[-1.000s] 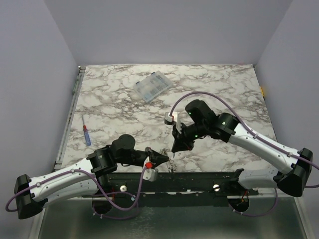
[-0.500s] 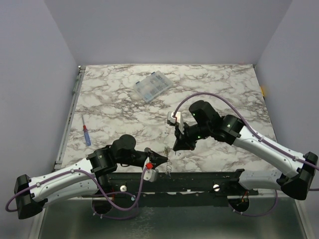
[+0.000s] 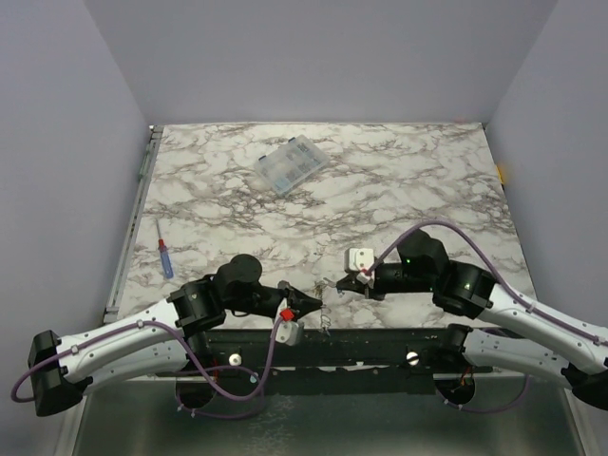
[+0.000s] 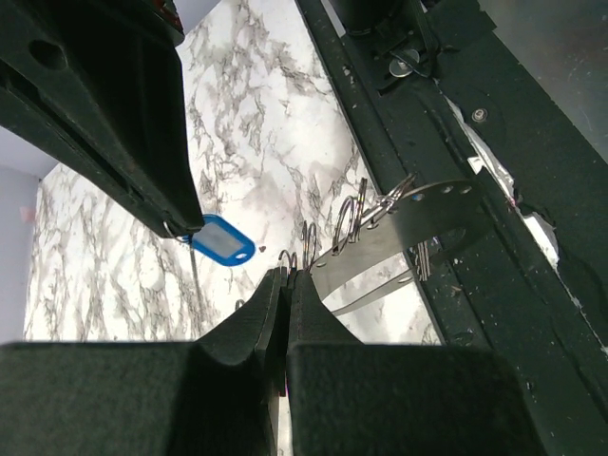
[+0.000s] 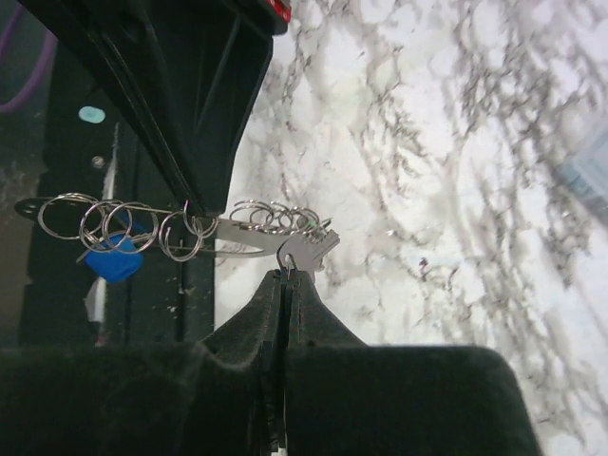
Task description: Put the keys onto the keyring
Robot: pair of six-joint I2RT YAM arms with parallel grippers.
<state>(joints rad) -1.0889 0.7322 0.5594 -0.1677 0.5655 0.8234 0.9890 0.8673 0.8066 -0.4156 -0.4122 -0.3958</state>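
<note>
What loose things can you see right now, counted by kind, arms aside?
Clear compartment box: 1
Red-and-blue screwdriver: 1
Metal keyring carrying split rings: 1
Blue key tag: 1
Total: 4

White marble table (image 3: pixel 408 171) – grey-veined, blue key (image 4: pixel 220 239) tag, silver keyring (image 5: pixel 275 242), red-and-blue screwdriver (image 3: pixel 164 257)

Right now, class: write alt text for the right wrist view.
The right end effector, shut, pinches the tip of a metal keyring strung with wire rings, a blue key tag among them. The left end effector grips one ring over a marble table.
</note>
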